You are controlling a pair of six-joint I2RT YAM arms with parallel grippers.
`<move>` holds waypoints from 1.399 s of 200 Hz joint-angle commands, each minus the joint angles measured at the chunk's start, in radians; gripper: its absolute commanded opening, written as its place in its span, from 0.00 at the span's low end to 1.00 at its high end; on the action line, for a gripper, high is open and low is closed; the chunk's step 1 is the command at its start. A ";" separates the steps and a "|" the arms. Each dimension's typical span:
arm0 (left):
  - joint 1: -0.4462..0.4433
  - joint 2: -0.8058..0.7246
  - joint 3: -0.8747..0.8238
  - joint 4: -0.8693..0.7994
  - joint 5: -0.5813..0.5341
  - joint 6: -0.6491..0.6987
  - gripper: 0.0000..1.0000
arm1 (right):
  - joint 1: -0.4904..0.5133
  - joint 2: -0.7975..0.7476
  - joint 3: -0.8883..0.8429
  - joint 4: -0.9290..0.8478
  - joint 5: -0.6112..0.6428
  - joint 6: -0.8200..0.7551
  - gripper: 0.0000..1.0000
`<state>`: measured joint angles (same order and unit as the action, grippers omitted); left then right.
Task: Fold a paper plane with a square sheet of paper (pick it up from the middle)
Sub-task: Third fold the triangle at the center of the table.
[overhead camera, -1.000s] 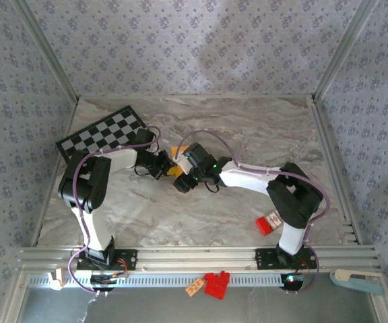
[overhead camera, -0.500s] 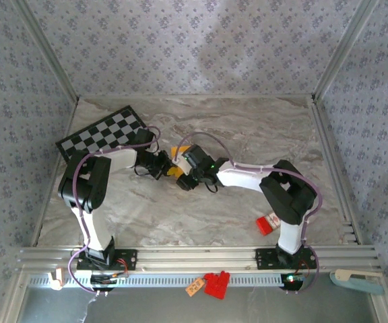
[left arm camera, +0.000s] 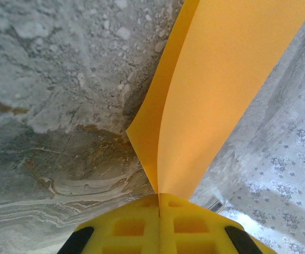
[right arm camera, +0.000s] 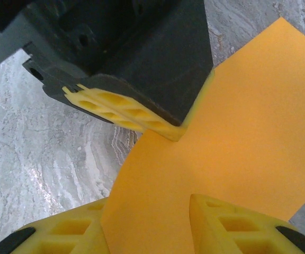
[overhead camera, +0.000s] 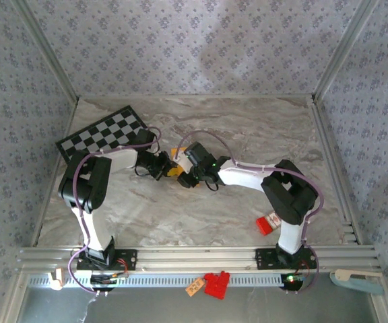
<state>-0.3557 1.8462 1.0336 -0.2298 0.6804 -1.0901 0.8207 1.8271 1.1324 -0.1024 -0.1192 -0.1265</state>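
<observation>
The square sheet of paper [overhead camera: 174, 169], orange-yellow, hangs above the marble table between the two grippers near the middle. My left gripper [left arm camera: 159, 197] is shut on one edge of the sheet [left arm camera: 216, 95], which bows upward from the pinch. In the right wrist view, the left gripper's yellow fingertips [right arm camera: 142, 120] clamp the sheet [right arm camera: 237, 143] from the far side. My right gripper [right arm camera: 147, 227] stands open, with the near part of the paper running between its two yellow fingers; a gap shows on the right finger's side. No paper plane shape is visible; the sheet is curved, not creased.
A black-and-white checkered board [overhead camera: 103, 134] lies at the back left, behind the left arm. A small red block [overhead camera: 269, 223] sits by the right arm's base. Red pieces [overhead camera: 215, 284] rest below the front rail. Patterned walls enclose the table.
My right gripper has barely moved, and its jaws have narrowed around the paper. The left gripper keeps its hold and has not moved.
</observation>
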 commanded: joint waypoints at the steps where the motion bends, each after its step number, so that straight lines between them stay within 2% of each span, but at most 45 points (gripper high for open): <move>1: -0.005 -0.004 0.021 -0.020 -0.002 0.002 0.07 | 0.003 0.007 0.039 -0.028 -0.024 -0.022 0.34; 50: 0.013 -0.039 0.014 -0.029 -0.016 -0.002 0.12 | 0.001 0.011 0.045 -0.057 -0.051 -0.029 0.12; 65: 0.032 -0.061 0.014 -0.045 -0.028 0.007 0.20 | -0.003 0.007 0.046 -0.066 -0.075 -0.026 0.07; 95: 0.087 -0.105 0.012 -0.085 -0.058 0.051 0.32 | -0.022 0.004 0.046 -0.075 -0.167 0.003 0.03; 117: 0.101 -0.128 0.002 0.031 0.011 0.043 0.39 | -0.041 0.005 0.047 -0.075 -0.253 0.034 0.02; 132: 0.091 -0.113 0.035 0.034 0.039 0.062 0.42 | -0.050 0.005 0.043 -0.069 -0.287 0.052 0.02; 195: 0.028 0.056 0.226 -0.140 -0.030 0.190 0.38 | -0.056 0.003 0.031 -0.050 -0.341 0.097 0.00; 280: -0.017 0.188 0.321 -0.277 -0.138 0.268 0.25 | -0.059 0.009 0.021 -0.045 -0.352 0.116 0.00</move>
<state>-0.3641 2.0132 1.3106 -0.4213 0.5915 -0.8761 0.7658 1.8271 1.1507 -0.1490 -0.4507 -0.0299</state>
